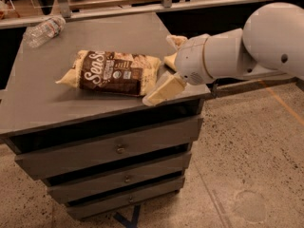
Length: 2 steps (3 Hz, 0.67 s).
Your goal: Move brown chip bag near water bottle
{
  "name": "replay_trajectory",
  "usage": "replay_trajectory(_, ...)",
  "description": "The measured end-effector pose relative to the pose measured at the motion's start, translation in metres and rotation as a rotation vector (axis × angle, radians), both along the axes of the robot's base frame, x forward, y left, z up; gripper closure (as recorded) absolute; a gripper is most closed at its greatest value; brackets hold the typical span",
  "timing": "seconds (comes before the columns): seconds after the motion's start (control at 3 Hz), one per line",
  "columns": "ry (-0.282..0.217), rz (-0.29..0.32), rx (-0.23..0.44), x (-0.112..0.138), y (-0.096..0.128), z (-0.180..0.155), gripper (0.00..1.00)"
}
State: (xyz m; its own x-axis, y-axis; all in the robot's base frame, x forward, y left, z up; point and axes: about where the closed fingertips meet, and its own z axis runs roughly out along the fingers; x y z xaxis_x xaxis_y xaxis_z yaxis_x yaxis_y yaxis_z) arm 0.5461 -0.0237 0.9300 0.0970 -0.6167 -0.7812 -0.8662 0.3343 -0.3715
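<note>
The brown chip bag [114, 72] lies flat in the middle of the grey cabinet top [42, 103], with a dark brown middle, white script and cream ends. The water bottle [45, 30] is clear and lies on its side at the far left corner, well apart from the bag. My gripper [159, 70] comes in from the right on a white arm. It is open at the bag's right end. One cream finger [161, 91] lies by the bag's near right corner and the other finger [175, 39] is behind it. Nothing is held.
A small yellow sponge block [170, 61] sits just right of the bag, between my fingers and partly hidden by the arm. The cabinet has three drawers [118, 148] below. A shelf rail [142, 6] runs behind the top. The speckled floor [251, 165] lies to the right.
</note>
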Motion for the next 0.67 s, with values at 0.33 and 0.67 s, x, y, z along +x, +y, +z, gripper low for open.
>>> replay_trajectory(0.33, -0.009, -0.04, -0.023, 0.015, 0.01, -0.016, 0.0)
replay_trajectory(0.67, -0.013, -0.092, -0.047, 0.029, 0.017, -0.032, 0.0)
